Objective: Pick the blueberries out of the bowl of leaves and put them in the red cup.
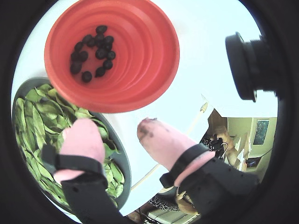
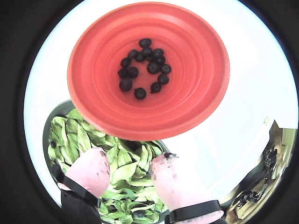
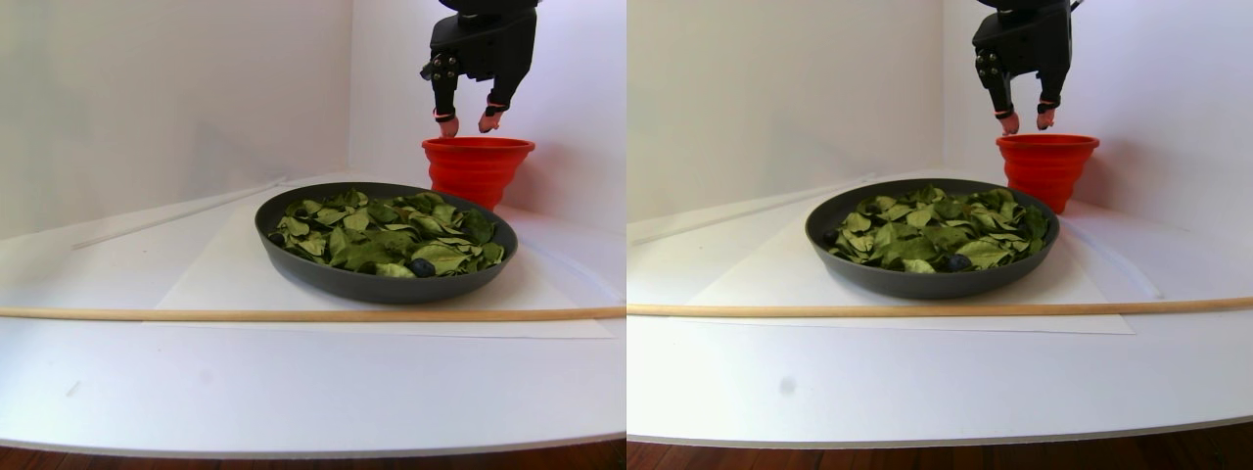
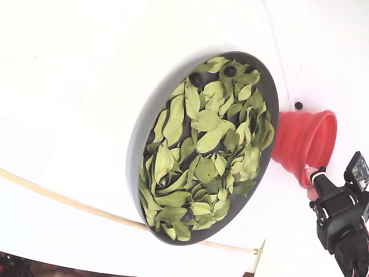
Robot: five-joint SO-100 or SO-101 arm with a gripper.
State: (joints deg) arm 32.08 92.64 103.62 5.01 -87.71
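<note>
The blueberries [image 2: 142,70] already collected lie in a loose cluster on the floor of the red cup [image 2: 196,100], ahead of and below the claw [image 2: 128,163] in both wrist views. More remain behind and beneath the claw among the leaves [image 2: 124,170] in the bowl [image 4: 141,138]: one sits at the near rim in the stereo pair view [image 3: 422,266], and two dark ones show at the bowl's upper edge in the fixed view [image 4: 230,71].

Handling, as a judgement: each berry is light, small and round, with a soft skin that bruises or bursts under hard pressure and rolls when nudged. Take hold across the widest part with light closing force. The leaves look dry and loose and are likely to shift or be caught along with a berry.

The claw hangs over the cup's near rim, clear of it, in the stereo pair view [image 3: 467,122]. Its two pink-padded fingers [image 1: 161,140] stand apart by a moderate gap, nothing is held between them, and they touch neither the cup nor the leaves. Dark smears mark the pad tips.

One stray berry [image 4: 298,105] lies on the white table [image 4: 69,86], beside the cup and outside the bowl.
</note>
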